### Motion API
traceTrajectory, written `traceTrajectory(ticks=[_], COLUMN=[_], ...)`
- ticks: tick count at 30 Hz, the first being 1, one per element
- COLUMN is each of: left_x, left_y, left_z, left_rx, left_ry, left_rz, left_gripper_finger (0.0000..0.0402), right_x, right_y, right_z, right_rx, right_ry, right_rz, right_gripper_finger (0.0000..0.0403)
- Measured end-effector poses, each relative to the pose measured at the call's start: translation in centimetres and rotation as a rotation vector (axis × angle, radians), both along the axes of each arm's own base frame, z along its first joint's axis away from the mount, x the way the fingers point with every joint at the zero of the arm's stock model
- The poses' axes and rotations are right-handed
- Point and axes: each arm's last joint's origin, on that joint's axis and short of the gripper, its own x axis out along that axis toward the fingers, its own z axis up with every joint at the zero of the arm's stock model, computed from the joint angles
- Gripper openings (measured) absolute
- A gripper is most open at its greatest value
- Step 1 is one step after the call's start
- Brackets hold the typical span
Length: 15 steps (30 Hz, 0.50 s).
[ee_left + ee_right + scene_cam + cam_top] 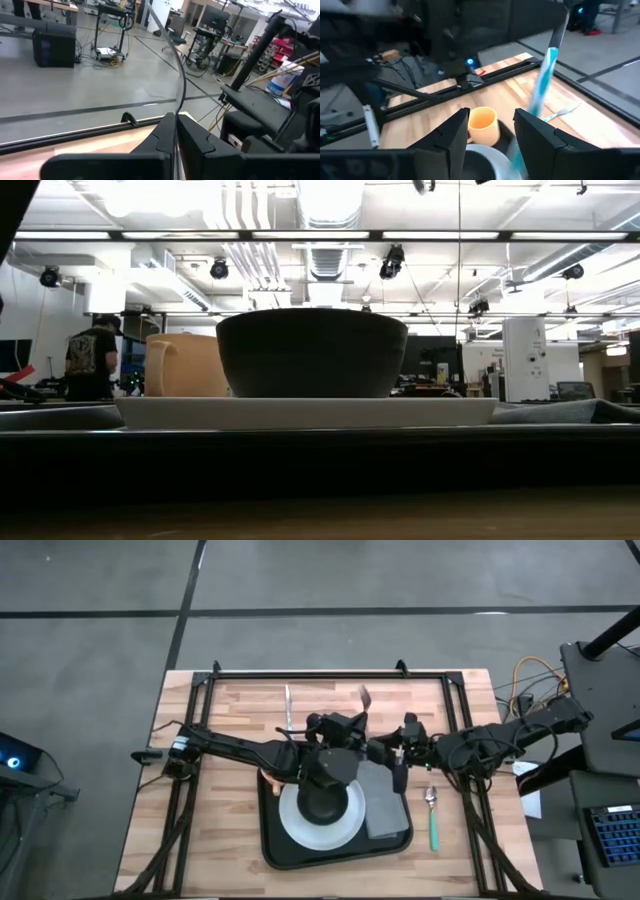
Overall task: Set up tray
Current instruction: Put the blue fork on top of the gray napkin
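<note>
The black tray [272, 845] lies near the table's front and holds a white plate [298, 828] with a dark bowl [322, 802] on it. A grey napkin [382, 810] lies right of the plate, and an orange cup [482, 124] stands at the tray's far left corner. My left gripper [175, 122] hovers above the tray's far edge, shut on a thin silver utensil [181, 75]. My right gripper [490, 117] is open above the napkin's far end. A blurred teal-handled utensil [542, 85] slants past one of its fingers. The low view shows no gripper. My left gripper pinches the silver utensil between its two shut fingers at the stem [176, 112]. The fingers point roughly level toward the table's far edge. The free end [364, 695] rises clear of the table beyond the fingertips, curving upward. The fingers hide what lies behind the contact. Whether my right gripper touches the teal-handled utensil, I cannot tell.
A green-handled spoon [432, 815] lies on the wood right of the tray. Another silver utensil [287, 708] lies near the far edge. A black frame rail [320, 673] borders the table. Bare wood shows left of the tray. A person [92, 360] stands in the room behind.
</note>
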Motion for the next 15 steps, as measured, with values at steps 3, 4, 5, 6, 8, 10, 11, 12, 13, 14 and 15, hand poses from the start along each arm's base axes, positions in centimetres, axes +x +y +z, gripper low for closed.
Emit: traceTrajectory(ticks=[3,4,5,6,8,10,11,12,13,14,15], left_x=[0.1,0.1,0.1,0.1,0.1,0.1,0.1,0.1,0.1,0.2,0.2], left_y=[0.1,0.1,0.1,0.1,0.1,0.1,0.1,0.1,0.1,0.1,0.0], left_z=[-0.2,-0.3,-0.3,-0.3,-0.2,-0.2,-0.2,-0.3,-0.3,-0.3,-0.2], left_rx=[0.001,0.001,0.001,0.0,-0.002,-0.002,0.003,0.011,0.017,0.017,0.015], left_ry=[0.004,0.004,0.004,0.0,-0.007,-0.008,-0.002,0.01,0.021,0.024,0.023], left_rz=[0.006,0.006,0.007,0.006,0.007,0.008,0.007,0.005,0.0,-0.007,-0.015], left_gripper_finger=[0.0,0.0,0.0,0.0,0.0,0.0,0.0,0.0,0.0,0.0,0.0], right_x=[0.0,0.0,0.0,0.0,-0.1,-0.4,-0.6,-0.9,-1.3,-1.7,-2.1], right_y=[-0.1,-0.1,-0.1,-0.1,-0.2,-0.3,-0.4,-0.4,-0.4,-0.5,-0.6], right_z=[0.0,0.0,0.0,0.0,0.1,0.2,0.3,0.5,0.7,1.0,1.1], right_rx=[-0.018,-0.025,-0.031,-0.036,-0.043,-0.042,-0.036,-0.03,-0.026,-0.03,-0.037], right_ry=[0.0,0.002,0.003,0.004,0.004,0.005,-0.001,-0.007,-0.014,-0.019,-0.014], right_rz=[-0.037,-0.039,-0.037,-0.037,-0.038,-0.039,-0.039,-0.036,-0.027,-0.023,-0.03], right_gripper_finger=[0.0141,0.0139,0.0136,0.0134,0.0131,0.0127,0.0125,0.0124,0.0122,0.0121,0.0121])
